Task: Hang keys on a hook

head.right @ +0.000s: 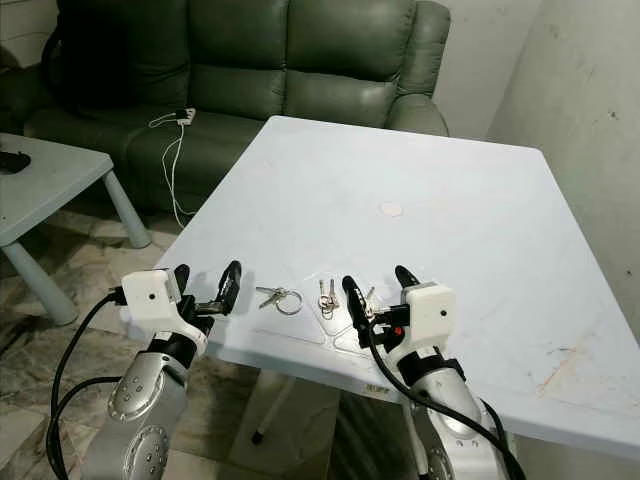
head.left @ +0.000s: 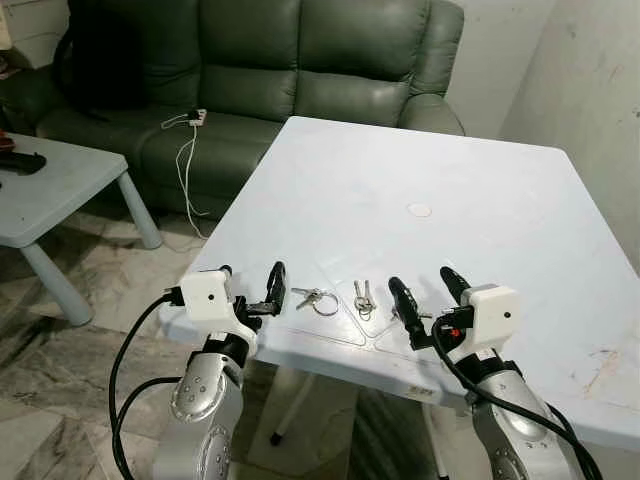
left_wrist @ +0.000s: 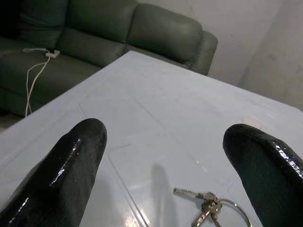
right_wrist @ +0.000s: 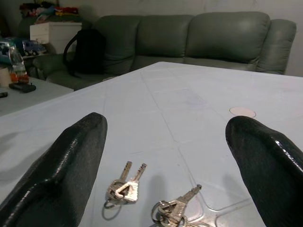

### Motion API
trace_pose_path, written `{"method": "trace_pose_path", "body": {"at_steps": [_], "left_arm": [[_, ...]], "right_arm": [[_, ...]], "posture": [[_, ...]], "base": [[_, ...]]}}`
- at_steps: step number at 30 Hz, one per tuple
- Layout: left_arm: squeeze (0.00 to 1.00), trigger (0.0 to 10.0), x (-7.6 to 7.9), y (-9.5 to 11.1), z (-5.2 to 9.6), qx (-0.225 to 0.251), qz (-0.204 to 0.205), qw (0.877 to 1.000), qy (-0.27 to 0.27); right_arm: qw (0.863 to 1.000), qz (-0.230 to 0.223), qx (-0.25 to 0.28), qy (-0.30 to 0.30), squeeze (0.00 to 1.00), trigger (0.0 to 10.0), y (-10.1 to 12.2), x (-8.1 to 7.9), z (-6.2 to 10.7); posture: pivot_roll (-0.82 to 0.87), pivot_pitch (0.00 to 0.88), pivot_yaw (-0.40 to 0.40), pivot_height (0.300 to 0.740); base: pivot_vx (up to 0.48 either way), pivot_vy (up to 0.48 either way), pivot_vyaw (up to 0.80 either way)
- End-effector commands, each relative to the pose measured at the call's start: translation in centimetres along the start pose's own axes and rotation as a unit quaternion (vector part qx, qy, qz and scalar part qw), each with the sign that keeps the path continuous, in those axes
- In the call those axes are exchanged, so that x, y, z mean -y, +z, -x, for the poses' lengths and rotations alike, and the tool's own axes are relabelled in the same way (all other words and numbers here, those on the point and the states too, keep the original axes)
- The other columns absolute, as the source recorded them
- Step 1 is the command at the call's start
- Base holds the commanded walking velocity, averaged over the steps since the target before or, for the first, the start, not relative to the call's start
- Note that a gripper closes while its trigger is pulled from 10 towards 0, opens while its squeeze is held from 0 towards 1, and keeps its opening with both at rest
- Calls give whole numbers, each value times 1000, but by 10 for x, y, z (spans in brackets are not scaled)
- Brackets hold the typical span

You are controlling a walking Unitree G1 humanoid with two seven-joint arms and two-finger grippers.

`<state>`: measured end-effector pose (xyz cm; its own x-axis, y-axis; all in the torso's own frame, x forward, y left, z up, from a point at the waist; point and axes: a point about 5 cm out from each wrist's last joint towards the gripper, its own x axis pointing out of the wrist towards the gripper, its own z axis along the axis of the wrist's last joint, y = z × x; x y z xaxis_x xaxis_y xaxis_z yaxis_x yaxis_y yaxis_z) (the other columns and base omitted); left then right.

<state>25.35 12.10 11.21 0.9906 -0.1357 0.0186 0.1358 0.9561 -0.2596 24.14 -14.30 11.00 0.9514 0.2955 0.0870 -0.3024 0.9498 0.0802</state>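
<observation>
Green sofa (head.left: 280, 60) behind white table (head.left: 480, 200); power strip (head.left: 197, 117) on seat; low side table (head.left: 60, 180) left

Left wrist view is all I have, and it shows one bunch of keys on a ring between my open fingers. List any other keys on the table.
Observer: There are two more bunches. The middle keys lie flat to the right of your ringed keys, apart from them.
Operator: Place the other bunch.
Observer: The third bunch lies at the right hand, close by its inner finger and near the front edge of the table.
Operator: Give me that hand's state.
Observer: The right hand is open and holds nothing. In its wrist view, both of those bunches sit between its fingers.
</observation>
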Motion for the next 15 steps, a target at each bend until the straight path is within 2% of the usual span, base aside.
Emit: {"method": "trace_pose_path", "body": {"at_steps": [1,12,13,15], "left_arm": [[0,10000,4,2,2,8,-7,1000,-10],[0,10000,3,-6,9,-7,-39,999,-30],[0,10000,6,-8,12,-13,-40,998,-40],[0,10000,7,-10,14,-18,-41,998,-46]], "right_arm": [[1000,4,3,4,1000,10000,3,3,0],[999,29,-15,-6,1000,10000,2,10,-5],[999,26,-23,0,0,10000,0,9,-8],[999,24,-23,2,0,10000,0,9,-10]], "posture": [[-19,0,-70,740],[-12,4,-78,740],[-8,10,-79,740],[-8,12,-79,740]], "base": [[0,0,0],[0,0,0],[0,0,0],[0,0,0]]}}
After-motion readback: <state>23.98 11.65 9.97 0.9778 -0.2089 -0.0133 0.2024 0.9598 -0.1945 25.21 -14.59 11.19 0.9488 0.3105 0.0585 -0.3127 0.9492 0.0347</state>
